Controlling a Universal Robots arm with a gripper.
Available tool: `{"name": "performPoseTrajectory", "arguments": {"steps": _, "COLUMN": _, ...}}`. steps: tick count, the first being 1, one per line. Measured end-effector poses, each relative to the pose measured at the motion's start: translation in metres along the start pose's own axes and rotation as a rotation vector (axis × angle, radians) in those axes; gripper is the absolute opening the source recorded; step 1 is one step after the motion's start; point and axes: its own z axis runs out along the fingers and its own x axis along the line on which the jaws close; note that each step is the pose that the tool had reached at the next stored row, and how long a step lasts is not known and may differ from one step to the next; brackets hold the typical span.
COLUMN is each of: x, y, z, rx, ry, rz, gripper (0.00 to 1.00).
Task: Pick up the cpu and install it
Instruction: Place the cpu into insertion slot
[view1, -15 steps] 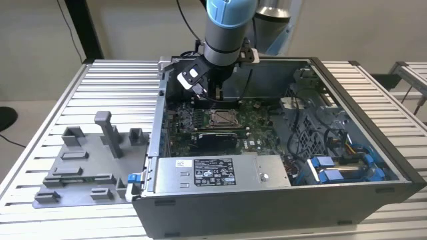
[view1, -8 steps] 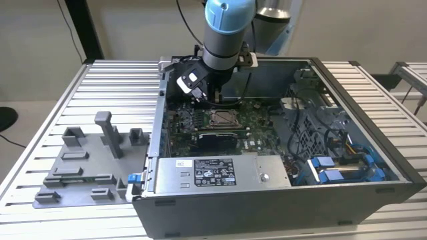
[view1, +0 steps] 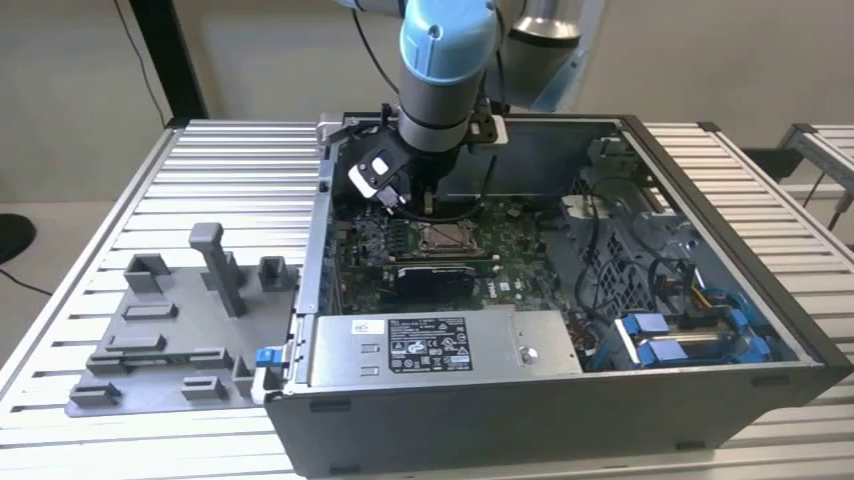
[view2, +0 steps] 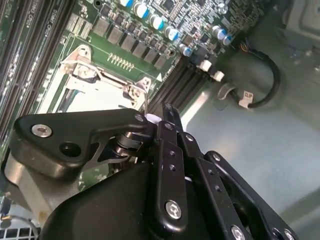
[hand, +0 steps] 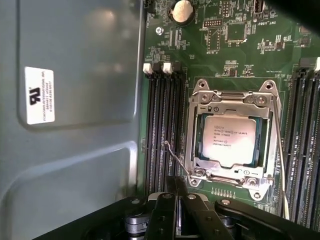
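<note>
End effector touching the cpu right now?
Apart. In the first wrist view the cpu lies in its socket frame, clear of the end effector.

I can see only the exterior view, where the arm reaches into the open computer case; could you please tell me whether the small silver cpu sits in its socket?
Observer: Yes; in the first wrist view the flat square cpu with its pale silver metal top lies within the square metal socket frame.
Operator: Thank you; how is the claw?
Observer: The black claw is shut, beside the frame's corner, not over the cpu.
Operator: And the lever?
Observer: A thin wire lever stands out from the frame's side.
</note>
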Motion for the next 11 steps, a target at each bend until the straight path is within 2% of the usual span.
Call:
{"name": "performPoseTrajectory", "arguments": {"steps": 3, "x": -0.0013, "y": -0.0007, "z": 0.0033, "rx": -0.0005, "ry": 0.0028, "rz": 0.0, "gripper": 0.0}}
{"name": "performPoseTrajectory", "arguments": {"steps": 8, "x": -0.0033, "y": -0.0009, "z": 0.0085, "rx": -0.0006, "ry": 0.0031, "rz": 0.0, "gripper": 0.0}}
{"name": "performPoseTrajectory", "arguments": {"steps": 11, "x": -0.0035, "y": -0.001, "z": 0.0091, "rx": -0.0004, "ry": 0.0027, "rz": 0.0, "gripper": 0.0}}
